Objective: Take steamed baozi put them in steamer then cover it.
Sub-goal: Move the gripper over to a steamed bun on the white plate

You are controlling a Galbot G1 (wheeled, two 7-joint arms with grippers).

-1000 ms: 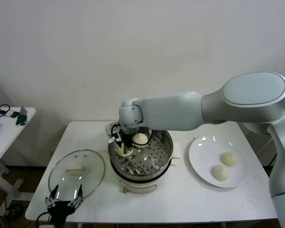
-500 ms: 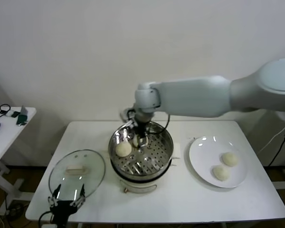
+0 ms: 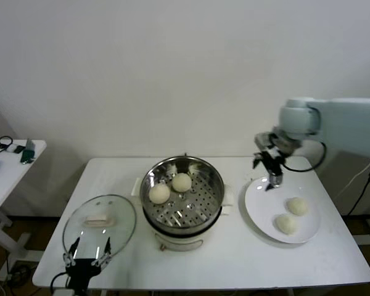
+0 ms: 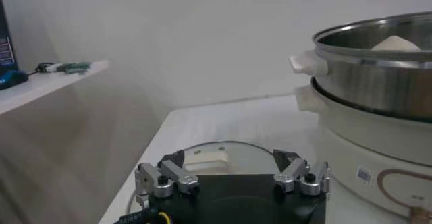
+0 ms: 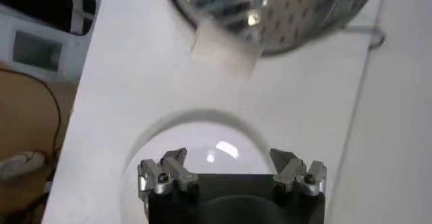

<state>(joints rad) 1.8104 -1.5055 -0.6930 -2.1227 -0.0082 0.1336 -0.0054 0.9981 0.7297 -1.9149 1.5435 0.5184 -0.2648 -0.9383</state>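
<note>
Right pincer: I see it hanging above the far left edge of the plate, fingers spread wide and holding nothing; its wrist view shows both fingertips apart over the plate's rim.
Left pincer: parked at the near left edge of the worktop, just near of the cover; fingers wide apart, holding nothing.
Steamer: stands at the middle of the worktop on its cream-white base, uncovered, perforated tray showing.
Baozi in steamer: two. One lies at the tray's left side; the other lies just right of and beyond it, toward the far side. I read them as close together; I cannot tell whether they touch.
Baozi on plate: two. One sits toward the right side, the other nearer and slightly left of it, the pair close together.
Plate: flat, white, on the worktop right of the steamer, near it.
Cover: lies flat on the worktop left of the steamer, handle up, well clear of the plate.
Side table: far left, apart from the worktop, carrying a few small items.
</note>
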